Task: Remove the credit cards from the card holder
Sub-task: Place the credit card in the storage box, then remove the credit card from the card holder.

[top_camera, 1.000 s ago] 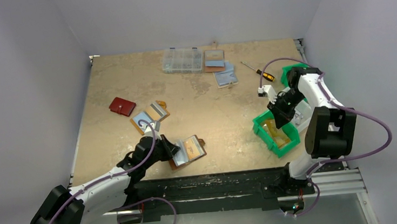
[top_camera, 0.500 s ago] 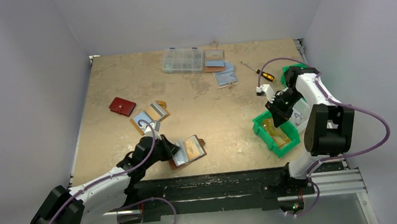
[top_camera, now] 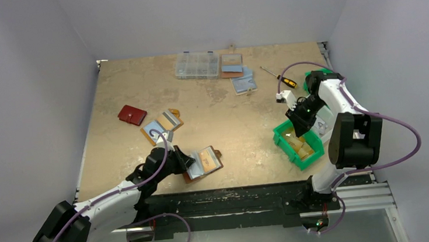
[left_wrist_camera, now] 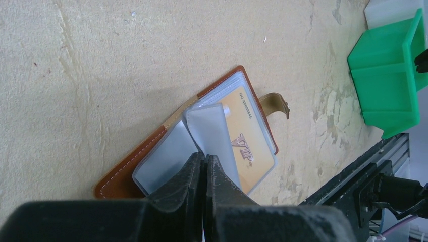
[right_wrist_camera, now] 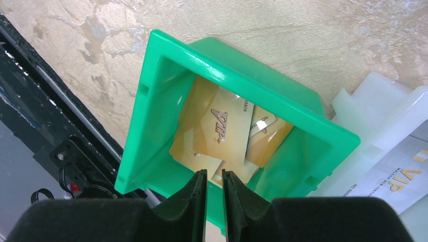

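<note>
The brown leather card holder (top_camera: 205, 163) lies open near the front edge, snap tab (left_wrist_camera: 275, 102) to the right. A gold-orange credit card (left_wrist_camera: 248, 143) sits in its clear sleeve. My left gripper (left_wrist_camera: 206, 157) is shut on a raised bluish sleeve leaf (left_wrist_camera: 208, 127) of the holder; from above it (top_camera: 190, 161) sits at the holder's left edge. My right gripper (right_wrist_camera: 214, 174) hangs over the green bin (right_wrist_camera: 146, 116), jaws slightly open with nothing between them. Several gold cards (right_wrist_camera: 222, 131) lie in that bin (top_camera: 282, 141).
A dark red wallet (top_camera: 132, 115) and a brown holder with a blue card (top_camera: 161, 125) lie left of centre. A clear organiser box (top_camera: 196, 64), two more holders (top_camera: 232, 65) and a screwdriver (top_camera: 280, 78) are at the back. White plastic (right_wrist_camera: 383, 101) adjoins the bin.
My right gripper has lifted a little above the green bin and its jaws have parted slightly. The left arm and the card holder have not moved.
</note>
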Controlling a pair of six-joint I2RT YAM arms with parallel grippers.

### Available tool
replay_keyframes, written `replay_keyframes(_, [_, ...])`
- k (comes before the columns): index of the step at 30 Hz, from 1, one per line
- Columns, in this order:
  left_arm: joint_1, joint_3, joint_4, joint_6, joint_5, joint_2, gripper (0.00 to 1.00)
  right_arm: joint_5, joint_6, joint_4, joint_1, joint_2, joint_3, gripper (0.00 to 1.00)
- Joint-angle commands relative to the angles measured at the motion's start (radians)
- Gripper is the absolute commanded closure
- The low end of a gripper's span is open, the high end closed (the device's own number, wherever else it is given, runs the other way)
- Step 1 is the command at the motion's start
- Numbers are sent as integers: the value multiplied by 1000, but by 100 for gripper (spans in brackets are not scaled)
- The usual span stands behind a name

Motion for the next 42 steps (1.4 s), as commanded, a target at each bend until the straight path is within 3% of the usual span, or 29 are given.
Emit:
replay_keyframes(1, [4, 11, 44, 4, 21, -16, 100, 29, 26, 12, 5, -48, 40, 74])
replay_keyframes(14, [5, 21, 90, -21, 70, -1, 100, -105, 29, -44, 5, -166, 127, 69])
replay_keyframes(21, [4, 56, 218, -62, 129, 71, 100, -440, -8, -33, 8, -229, 113, 66])
replay_keyframes(30, [4, 262, 328, -53, 261, 336, 100, -796, -18, 88, 35, -238, -41, 65])
replay_keyframes(37, [4, 397, 404, -85, 336, 493, 100, -830, -59, 189, 75, -294, -136, 63])
replay_keyframes(42, [4, 434, 404, -87, 340, 565, 100, -837, -155, 159, 125, -282, -140, 59])
